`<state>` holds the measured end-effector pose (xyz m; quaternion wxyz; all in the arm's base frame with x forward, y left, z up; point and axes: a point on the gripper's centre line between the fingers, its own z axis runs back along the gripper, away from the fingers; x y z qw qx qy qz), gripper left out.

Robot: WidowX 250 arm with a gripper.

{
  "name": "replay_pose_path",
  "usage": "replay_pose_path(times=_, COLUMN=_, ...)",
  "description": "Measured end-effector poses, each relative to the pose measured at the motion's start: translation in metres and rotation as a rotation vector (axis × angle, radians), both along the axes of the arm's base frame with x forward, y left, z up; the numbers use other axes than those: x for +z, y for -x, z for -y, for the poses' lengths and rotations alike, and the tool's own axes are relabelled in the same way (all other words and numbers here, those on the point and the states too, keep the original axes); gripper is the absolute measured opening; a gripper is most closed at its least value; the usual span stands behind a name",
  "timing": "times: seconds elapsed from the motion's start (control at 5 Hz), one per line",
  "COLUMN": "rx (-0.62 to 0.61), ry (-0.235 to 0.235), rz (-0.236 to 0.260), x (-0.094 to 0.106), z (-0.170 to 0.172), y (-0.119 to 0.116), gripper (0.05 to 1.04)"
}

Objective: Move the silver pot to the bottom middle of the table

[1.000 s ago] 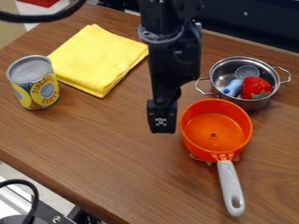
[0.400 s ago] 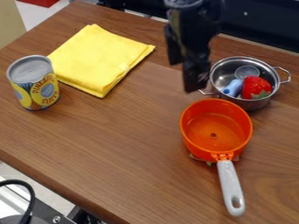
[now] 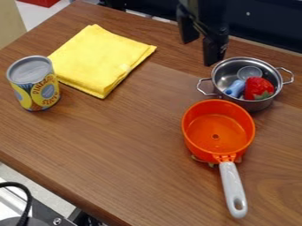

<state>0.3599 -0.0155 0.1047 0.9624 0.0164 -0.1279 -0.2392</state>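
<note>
Nearest you, past the lower-left edge of the wooden desk (image 3: pixel 130 145), a curved black cable (image 3: pixel 28 201) arches over dark and metallic equipment. On the desk, an orange saucepan (image 3: pixel 215 137) sits right of centre, its light grey handle (image 3: pixel 233 185) pointing toward you; a bit of something green and brown pokes out from beneath it, too hidden to name. Over at your left stands an upright metal can (image 3: pixel 33 84) with a yellow and blue label, where you can see curved rows of dark lettering around printed artwork. The silver metal pot (image 3: pixel 259 106) you are tasked with is on the right of the desk, just beyond the saucepan, upright, with a wire loop handle at each side. Inside it you have a red toy strawberry (image 3: pixel 258 87) with a green end, a light blue piece (image 3: pixel 236 88) beside it and a small clear round cup (image 3: pixel 249 73) behind. Farther left lies a folded yellow cloth (image 3: pixel 94 59). Your black end effector (image 3: pixel 201 51) hangs at the far side, its fingers spread with nothing between them, one tip near the pot's left rim; you cannot tell whether they touch.
</note>
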Motion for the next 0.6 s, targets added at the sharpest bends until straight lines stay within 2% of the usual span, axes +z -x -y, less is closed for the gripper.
replay_pose_path(times=0.2, rx=0.076, ry=-0.003, rz=-0.009, x=-0.012, z=-0.003, y=-0.019, gripper=0.999)
replay_pose_path(times=0.4, rx=0.16, ry=0.001, rz=-0.046, x=-0.025, z=0.0, y=-0.027, gripper=0.999)
replay_pose_path(times=0.6, rx=0.171, ry=0.008, rz=-0.03, x=-0.031, z=0.007, y=-0.032, gripper=0.999)
